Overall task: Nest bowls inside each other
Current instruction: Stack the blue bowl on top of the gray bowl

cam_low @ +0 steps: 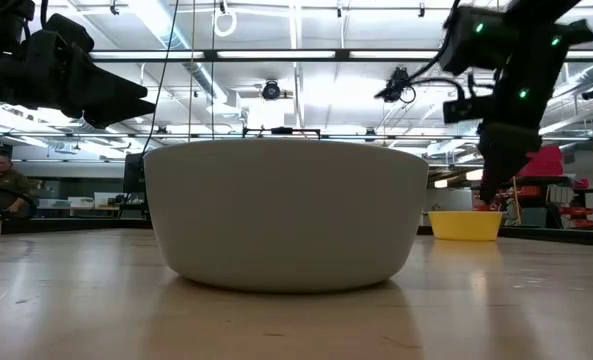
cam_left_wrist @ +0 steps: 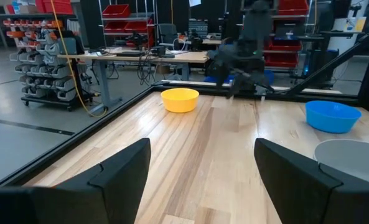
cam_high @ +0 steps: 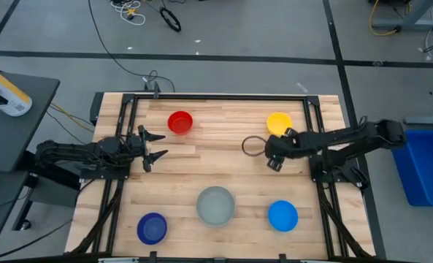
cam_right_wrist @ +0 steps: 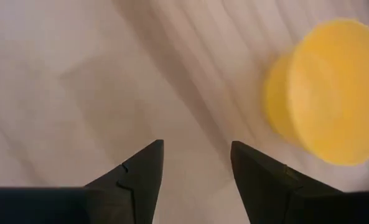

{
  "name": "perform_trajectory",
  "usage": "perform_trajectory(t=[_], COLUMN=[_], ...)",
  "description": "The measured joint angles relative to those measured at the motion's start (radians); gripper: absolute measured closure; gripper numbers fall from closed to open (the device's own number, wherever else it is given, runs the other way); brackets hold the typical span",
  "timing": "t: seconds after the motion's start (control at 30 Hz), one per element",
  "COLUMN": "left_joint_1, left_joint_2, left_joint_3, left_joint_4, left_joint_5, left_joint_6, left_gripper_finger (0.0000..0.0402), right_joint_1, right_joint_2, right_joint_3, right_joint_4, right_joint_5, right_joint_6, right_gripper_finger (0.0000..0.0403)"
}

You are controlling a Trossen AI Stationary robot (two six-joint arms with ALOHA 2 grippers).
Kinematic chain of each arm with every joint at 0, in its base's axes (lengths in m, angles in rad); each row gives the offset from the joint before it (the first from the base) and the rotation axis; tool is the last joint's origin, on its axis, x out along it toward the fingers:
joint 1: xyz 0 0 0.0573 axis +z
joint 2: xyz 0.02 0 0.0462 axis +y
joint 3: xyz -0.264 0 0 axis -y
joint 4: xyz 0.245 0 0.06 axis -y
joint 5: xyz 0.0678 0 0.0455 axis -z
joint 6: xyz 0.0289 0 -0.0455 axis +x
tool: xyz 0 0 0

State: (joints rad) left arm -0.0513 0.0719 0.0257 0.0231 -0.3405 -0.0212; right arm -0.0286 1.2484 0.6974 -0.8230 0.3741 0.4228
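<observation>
Five bowls rest upright on their bases on the wooden table: red (cam_high: 180, 122) at the far left, yellow (cam_high: 278, 123) at the far right, and along the near side dark blue (cam_high: 152, 228), pale grey (cam_high: 215, 204) and light blue (cam_high: 282, 215). My right gripper (cam_high: 272, 161) hangs above the table just on the near side of the yellow bowl (cam_right_wrist: 333, 99). It points steeply down and is open, with only bare wood between its fingers (cam_right_wrist: 140, 177). My left gripper (cam_high: 155, 145) waits open at the left, pointing level across the table.
A black frame (cam_high: 223, 96) borders the tabletop. A loop of cable (cam_high: 251, 146) sticks out from my right wrist, above the table. Bare wood stretches across the middle between the two arms. Beyond the table are shelves, desks and a seated person (cam_low: 1, 185).
</observation>
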Motion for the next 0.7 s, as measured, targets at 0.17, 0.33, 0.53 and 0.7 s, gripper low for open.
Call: perform_trajectory(t=[0.17, 0.33, 0.53, 0.7], left_joint_1=[0.0, 0.0, 0.0, 0.0], left_joint_2=[0.0, 0.0, 0.0, 0.0], left_joint_3=[0.0, 0.0, 0.0, 0.0], left_joint_4=[-0.003, -0.005, -0.007, -0.008], left_joint_5=[0.0, 0.0, 0.001, 0.001], left_joint_6=[0.0, 0.003, 0.002, -0.002], left_gripper_finger=[0.0107, 0.0107, 0.0107, 0.0107], right_joint_1=[-0.053, -0.019, 0.052, 0.138], right_joint_2=[0.0, -0.018, -0.047, -0.067], right_joint_3=[-0.009, -0.009, -0.009, -0.009], right_joint_4=[0.038, 0.076, 0.081, 0.109], right_joint_5=[-0.188, -0.468, -0.752, -0.874], right_joint_6=[-0.063, -0.069, 0.002, 0.116], right_gripper_finger=[0.0207, 0.0206, 0.0211, 0.0215])
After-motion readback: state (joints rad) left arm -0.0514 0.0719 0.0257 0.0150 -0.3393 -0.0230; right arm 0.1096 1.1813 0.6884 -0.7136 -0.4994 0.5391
